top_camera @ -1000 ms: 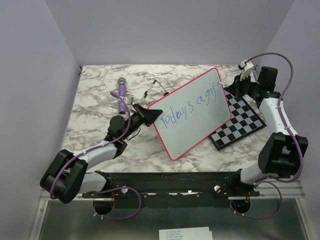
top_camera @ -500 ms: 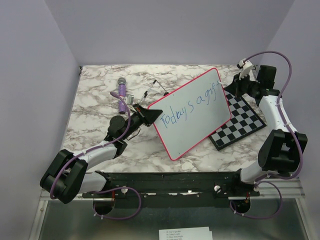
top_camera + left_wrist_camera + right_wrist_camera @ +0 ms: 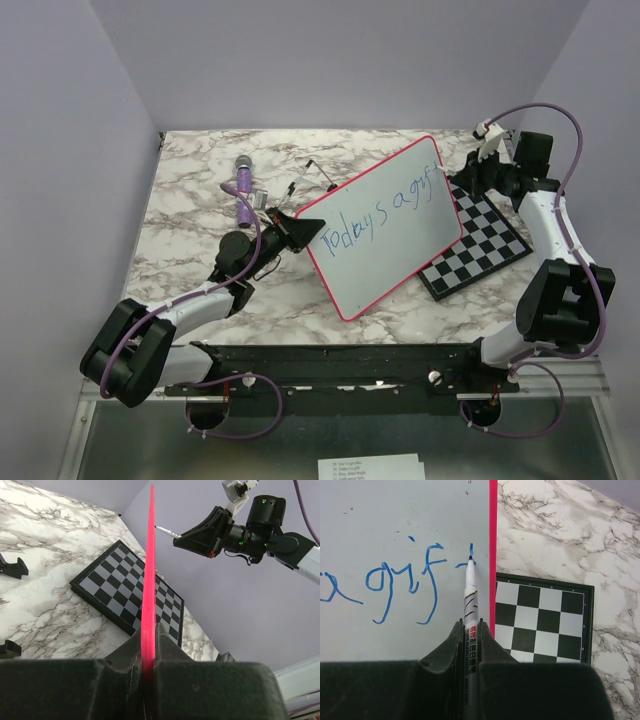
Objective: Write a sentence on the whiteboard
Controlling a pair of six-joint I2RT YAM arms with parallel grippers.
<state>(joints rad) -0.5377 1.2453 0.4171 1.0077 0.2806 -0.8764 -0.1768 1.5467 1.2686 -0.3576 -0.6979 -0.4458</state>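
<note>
Starting at the far left, we see a purple cylindrical object (image 3: 243,190) lying on the marble table (image 3: 190,270), a little beyond our left pincer (image 3: 298,228) and to its left. That pincer is closed tight on the pink-red rim of the whiteboard (image 3: 390,250). From its wrist view the rim runs straight out from between the two fingers, with no gap on either side. The whiteboard stretches away to the right of the left pincer, tilted up from the table rather than lying flat, and its far corner reaches our right pincer (image 3: 471,630). Across its face runs the sentence (image 3: 380,213), blue and slanting upward, reading "Today's a gif" with a short stroke after it. The marker (image 3: 470,592) is clamped in the right pincer, whose fingers are drawn in snug against the barrel. It sticks straight out ahead of that pincer, and its tip touches the board at the last blue stroke, just left of the rim. Below the right pincer, past the rim, the chessboard (image 3: 545,625) lies flat on the table. Whether the whiteboard touches it we cannot tell.
</note>
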